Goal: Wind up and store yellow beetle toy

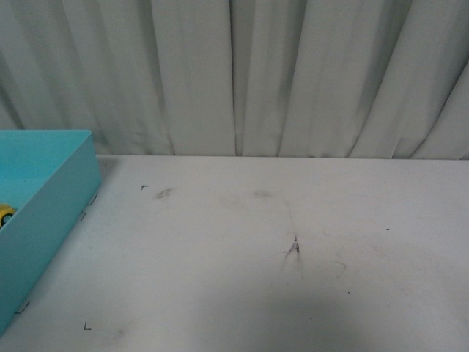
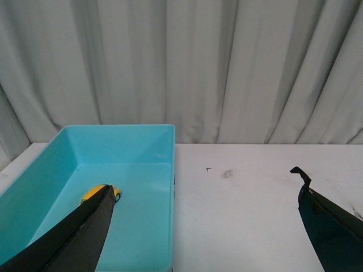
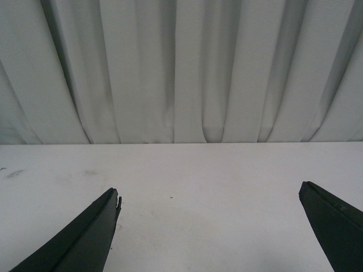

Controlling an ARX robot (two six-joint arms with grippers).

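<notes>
The yellow beetle toy [image 2: 100, 192] lies in the teal bin [image 2: 144, 131], heading unclear; both the left gripper [image 2: 204, 195] and the right gripper [image 3: 210, 195] are spread, empty.

Both grippers, left gripper [image 2: 204, 195] and right gripper [image 3: 210, 195], have matte black, flat, tapering fingers ending in narrow tips.
</notes>
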